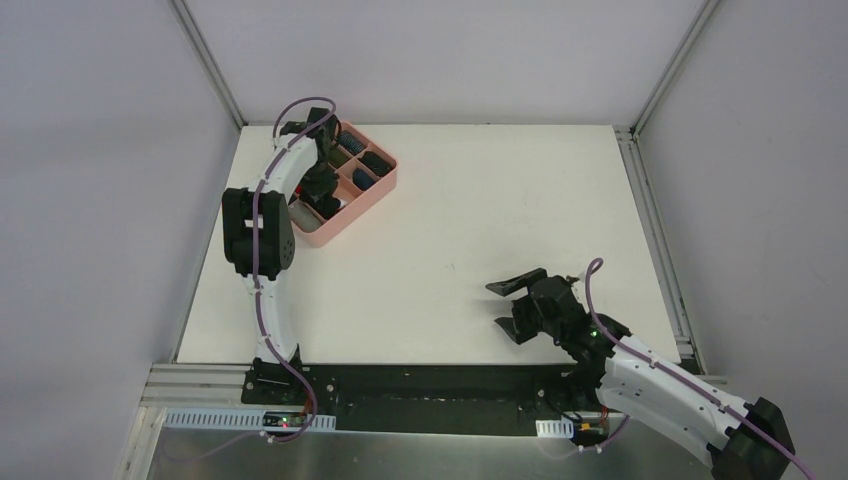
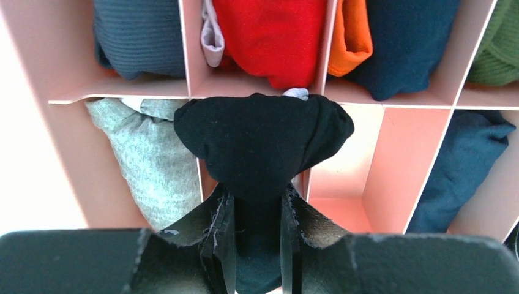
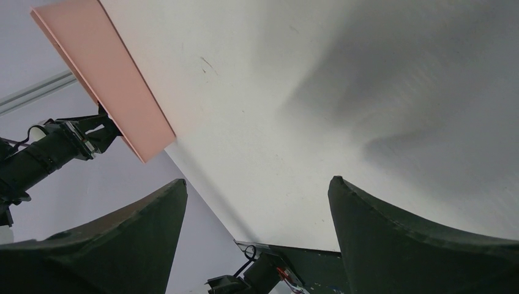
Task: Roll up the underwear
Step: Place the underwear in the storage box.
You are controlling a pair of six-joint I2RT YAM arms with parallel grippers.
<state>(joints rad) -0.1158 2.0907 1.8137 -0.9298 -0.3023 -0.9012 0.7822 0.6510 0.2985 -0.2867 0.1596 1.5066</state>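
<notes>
Closest to the left wrist camera, the left gripper (image 2: 256,211) has its two dark fingers pinched on the lower end of a rolled bundle of soft black underwear (image 2: 263,138), a narrow grip that squeezes the cloth so the roll cannot spring loose. Beyond the fingers the bundle bulges out wide, and a sliver of pale seam shows at its far edge. It hangs over one slot of the pink compartment tray (image 2: 392,153). That slot lies between one holding a pale roll of grey underwear (image 2: 150,168) and a bare pink slot on the other side. Whether the bundle already rests on the slot floor I cannot tell, since it hides the floor. Judging by this, the black piece is rolled and now being stowed, with only the release left. Farther back, the next row of slots is packed tight with a slate-blue cloth (image 2: 138,33), a red cloth (image 2: 269,37), an orange cloth (image 2: 352,33), a navy cloth (image 2: 404,52) and a green cloth (image 2: 499,52). In the overhead view the tray sits at the far left of the white table (image 1: 480,220). The right gripper (image 1: 500,306) hovers well apart over the near right, jaws spread wide and holding nothing, apparently parked clear of the work.
</notes>
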